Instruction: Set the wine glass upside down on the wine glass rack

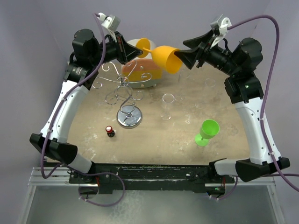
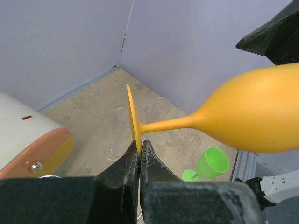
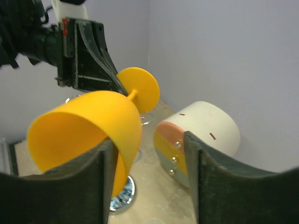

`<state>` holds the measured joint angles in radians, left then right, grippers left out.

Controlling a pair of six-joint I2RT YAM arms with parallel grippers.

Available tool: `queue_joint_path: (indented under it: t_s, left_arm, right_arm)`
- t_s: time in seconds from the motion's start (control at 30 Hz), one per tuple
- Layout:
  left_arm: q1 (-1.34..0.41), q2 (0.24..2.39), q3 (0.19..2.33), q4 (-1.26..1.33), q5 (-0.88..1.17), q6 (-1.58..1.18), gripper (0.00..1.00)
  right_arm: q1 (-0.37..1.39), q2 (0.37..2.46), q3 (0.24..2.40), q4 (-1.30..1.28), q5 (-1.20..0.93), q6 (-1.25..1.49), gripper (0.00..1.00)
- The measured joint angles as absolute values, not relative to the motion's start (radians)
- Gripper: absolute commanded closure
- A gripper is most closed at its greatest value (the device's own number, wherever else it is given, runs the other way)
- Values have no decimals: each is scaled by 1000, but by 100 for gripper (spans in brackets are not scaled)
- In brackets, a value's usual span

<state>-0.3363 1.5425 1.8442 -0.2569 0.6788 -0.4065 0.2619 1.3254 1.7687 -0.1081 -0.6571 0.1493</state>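
An orange wine glass (image 1: 167,57) hangs on its side in the air over the back of the table. My left gripper (image 1: 138,51) is shut on the rim of its flat foot (image 2: 132,116), with stem and bowl (image 2: 252,116) pointing right. My right gripper (image 1: 180,57) is open at the bowl's mouth. In the right wrist view the bowl (image 3: 88,126) lies against the left finger (image 3: 105,177), and the right finger stands well apart. The silver wire rack (image 1: 122,91) stands on its round shiny base (image 1: 129,116), below and left of the glass.
A white-and-orange drum (image 1: 145,74) lies behind the rack, under the glass. A green wine glass (image 1: 207,132) stands front right. Clear wine glasses (image 1: 167,105) stand mid-table and back right. A small red-capped bottle (image 1: 110,131) stands front of the rack base.
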Motion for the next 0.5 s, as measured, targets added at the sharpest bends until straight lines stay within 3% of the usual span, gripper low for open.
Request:
queue_joint_path:
  t_s: [0.17, 0.5]
  left_arm:
    - [-336, 1508, 1875, -333, 643, -320, 100]
    - [-258, 1361, 1963, -482, 464, -65, 100]
  right_arm:
    - [262, 1308, 1761, -133, -687, 98, 20]
    - [262, 1223, 1766, -256, -698, -52, 12]
